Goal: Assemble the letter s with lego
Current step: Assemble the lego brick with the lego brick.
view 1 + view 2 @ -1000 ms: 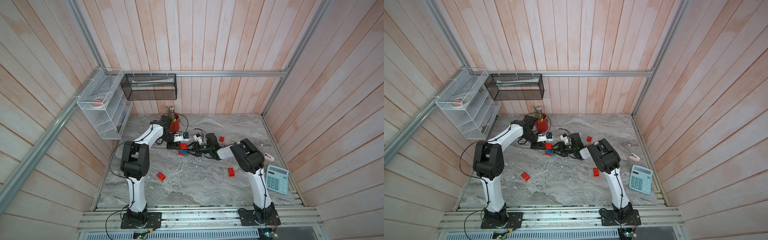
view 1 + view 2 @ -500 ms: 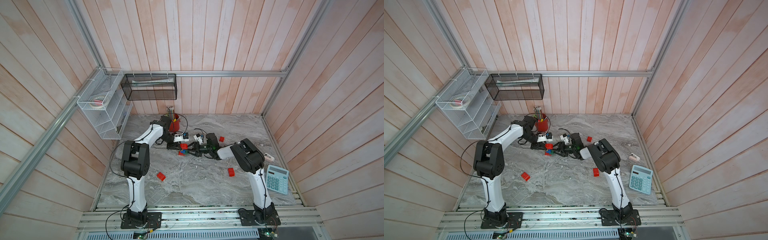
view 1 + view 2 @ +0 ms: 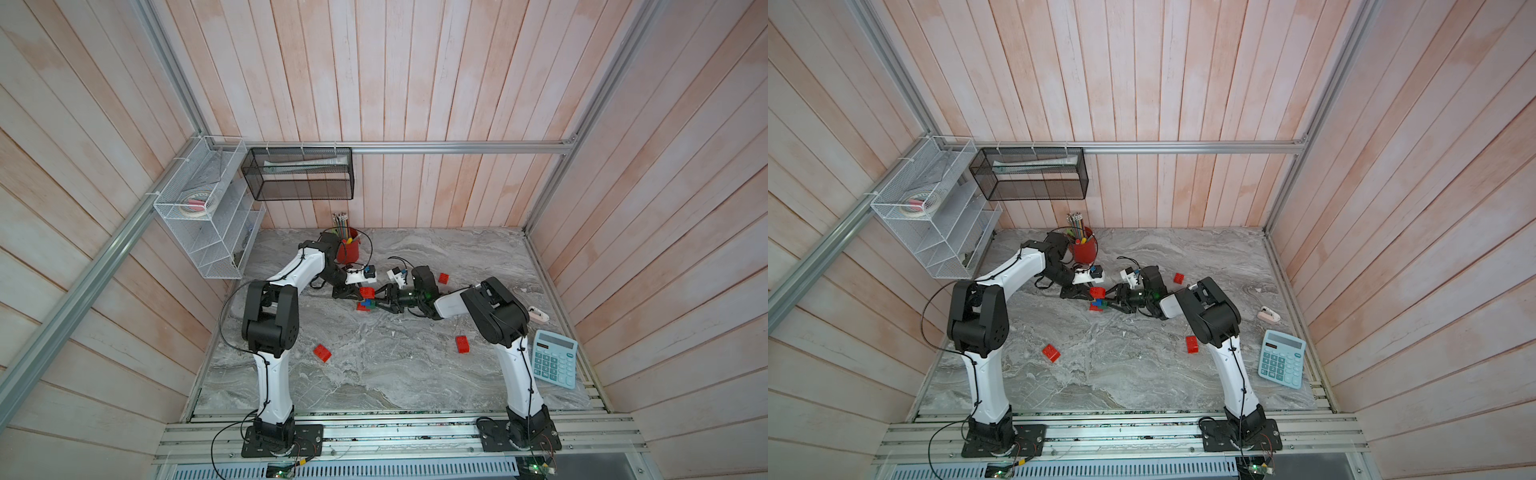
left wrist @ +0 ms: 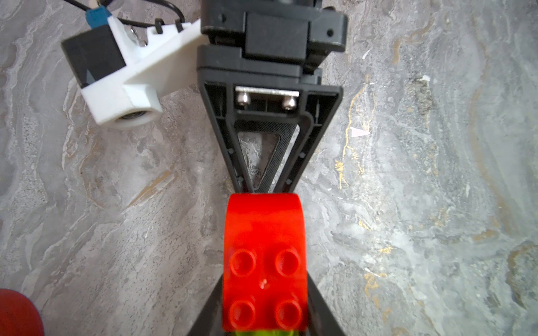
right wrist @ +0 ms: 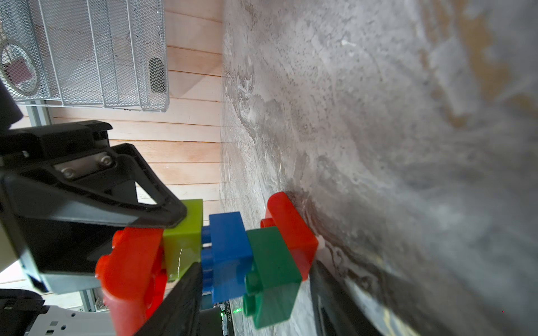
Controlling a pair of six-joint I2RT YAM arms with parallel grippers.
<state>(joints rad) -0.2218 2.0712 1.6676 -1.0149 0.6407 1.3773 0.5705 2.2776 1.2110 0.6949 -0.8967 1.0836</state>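
Observation:
In the middle of the marble table a small lego stack (image 3: pixel 365 300) (image 3: pixel 1097 300) is held between both arms. In the right wrist view it reads red (image 5: pixel 131 270), lime green (image 5: pixel 183 241), blue (image 5: pixel 230 250), dark green (image 5: pixel 270 270) and red (image 5: pixel 294 232). My left gripper (image 4: pixel 263 314) (image 3: pixel 360 294) is shut on the lime green brick, with the end red brick (image 4: pixel 263 261) just beside it. My right gripper (image 5: pixel 256 296) (image 3: pixel 377 301) is shut across the blue, dark green and red part. Three loose red bricks (image 3: pixel 322 353) (image 3: pixel 462 344) (image 3: pixel 443 278) lie on the table.
A red pencil cup (image 3: pixel 347 249) stands behind the left arm. A calculator (image 3: pixel 555 363) and a small pale object (image 3: pixel 538 314) lie at the right edge. A white wire shelf (image 3: pixel 208 216) and a black mesh basket (image 3: pixel 299 178) hang on the walls.

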